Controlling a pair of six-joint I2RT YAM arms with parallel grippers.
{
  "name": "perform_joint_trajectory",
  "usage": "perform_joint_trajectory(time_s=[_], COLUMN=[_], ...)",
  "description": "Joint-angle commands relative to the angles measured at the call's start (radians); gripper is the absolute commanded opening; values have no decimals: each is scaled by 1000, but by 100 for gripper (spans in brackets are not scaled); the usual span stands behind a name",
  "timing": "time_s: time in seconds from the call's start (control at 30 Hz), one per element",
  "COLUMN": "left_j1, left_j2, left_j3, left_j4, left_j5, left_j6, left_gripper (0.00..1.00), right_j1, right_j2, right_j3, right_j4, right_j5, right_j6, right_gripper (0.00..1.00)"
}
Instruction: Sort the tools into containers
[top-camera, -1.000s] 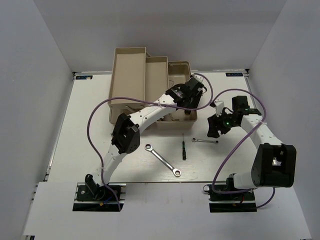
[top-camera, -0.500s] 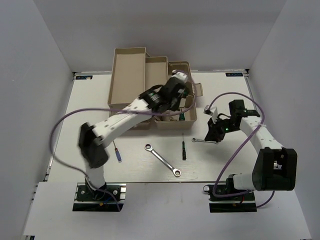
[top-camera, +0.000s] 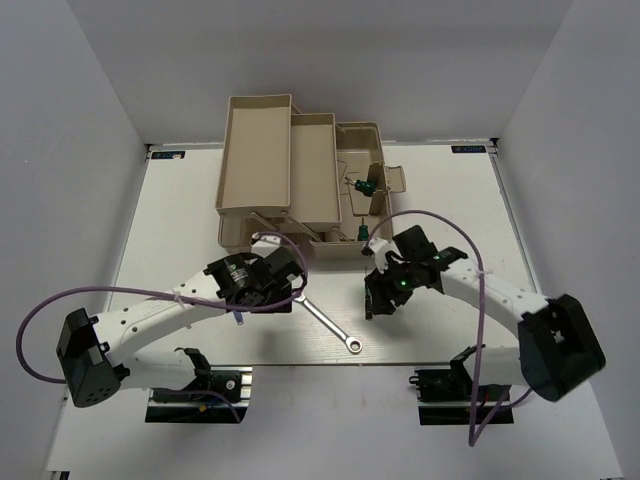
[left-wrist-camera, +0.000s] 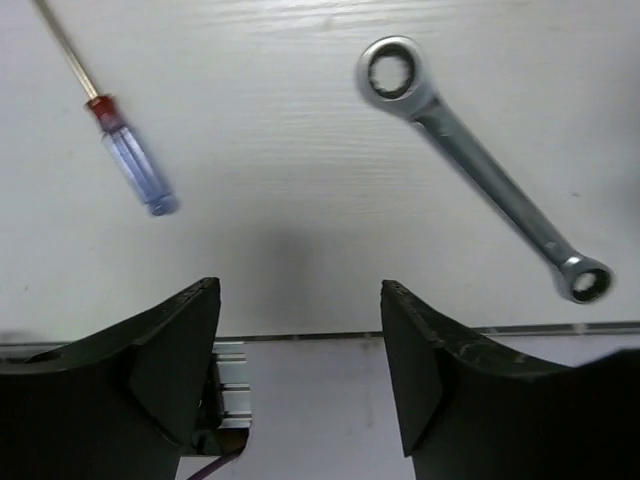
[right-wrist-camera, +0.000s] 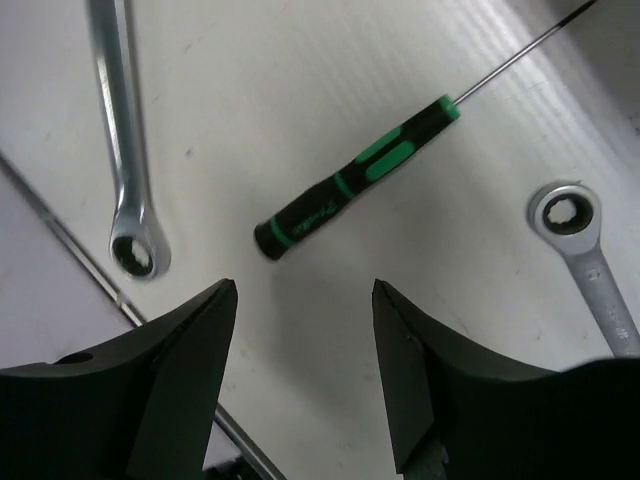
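My left gripper is open and empty, low over the table's near part. In the left wrist view the blue-and-red screwdriver lies to its left and the long silver wrench to its right. My right gripper is open and empty just short of a green-and-black screwdriver on the table. The short wrench lies to its right. Two green-handled screwdrivers lie in the toolbox compartments.
Two long beige trays fold out to the toolbox's left. The table's near edge and a metal rail lie right below my left gripper. Purple cables loop from both arms.
My left arm swung from the toolbox back to the near table, between the blue screwdriver and the long wrench. My right arm moved left from the short wrench to the green screwdriver.
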Motion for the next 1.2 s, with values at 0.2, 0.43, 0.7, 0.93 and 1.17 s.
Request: perform_joint_trajectory(time_s=[0.2, 0.43, 0.7, 0.93, 1.17], left_j1=[14, 34, 72, 131, 195], left_j2=[-54, -155, -181, -143, -84], left_j3=[-115, -208, -339, -414, -454], left_j4=[-64, -64, 54, 167, 298], left_j5=[-134, -172, -143, -104, -94], left_j6=[-191, -274, -306, -272, -199], left_gripper=[81, 83, 85, 86, 86], right_j1=[102, 196, 217, 211, 210], right_j2=[213, 245, 240, 306, 284], right_j3=[157, 118, 70, 116, 133], right_j4=[122, 177, 159, 112, 78], right_j5=[257, 436, 473, 446, 374], right_j6=[367, 452, 458, 461, 415], right_gripper=[63, 57, 32, 23, 0])
